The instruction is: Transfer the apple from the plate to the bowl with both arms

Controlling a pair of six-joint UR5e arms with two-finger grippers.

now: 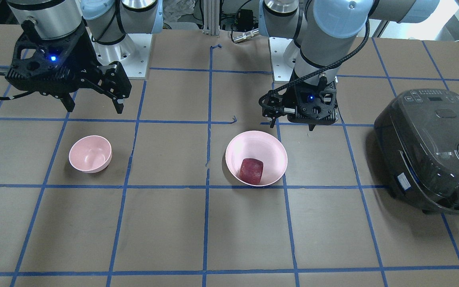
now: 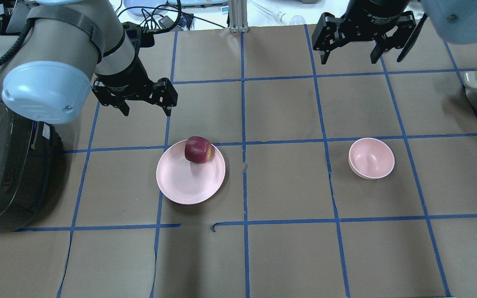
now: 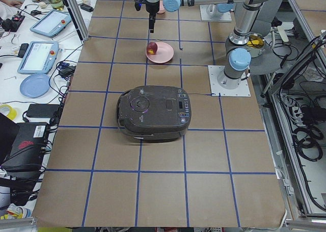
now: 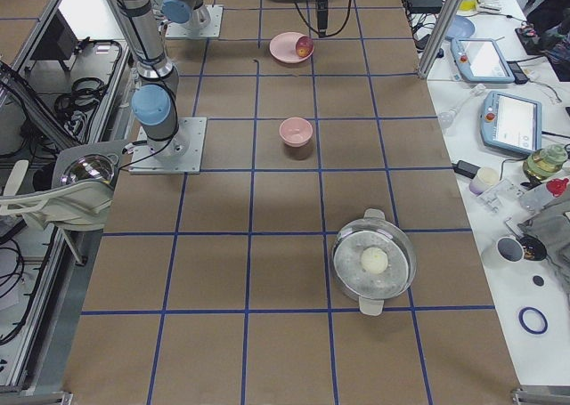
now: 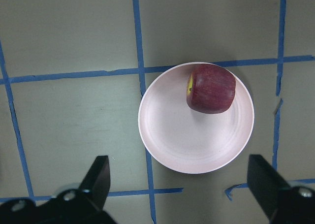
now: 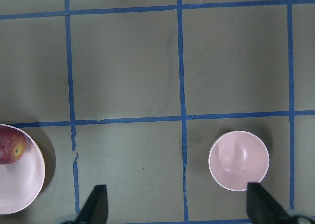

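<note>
From my desk I see the apple (image 2: 198, 150) lying on the plate (image 2: 184, 182), close against the rim on the side away from the robot and a little toward its right. It is dark red with a small yellow patch on one flank. The plate sits flat on the counter (image 2: 284, 256), beside a crossing of the blue tape lines (image 2: 243, 124).

The left pincer (image 2: 146, 111) hangs in the air near the plate and touches neither plate nor apple. Its fingers (image 5: 101, 177) stand wide apart. In its wrist camera the whole plate lies between and ahead of them, with the apple in the upper right part.

The right pincer (image 2: 349, 61) hovers higher over its own half of the counter, and its fingers (image 6: 98, 202) are also spread wide with nothing between them. Its wrist camera looks down on the bowl (image 2: 371, 158) at lower right and catches an edge of the plate with the apple at far left.

The bowl stands upright, well apart from the plate, on the robot's right side.

A dark rice cooker (image 1: 432, 151) rests on the counter at the robot's left end. A metal pot (image 4: 374, 261) holding a pale round item sits toward the right end.
</note>
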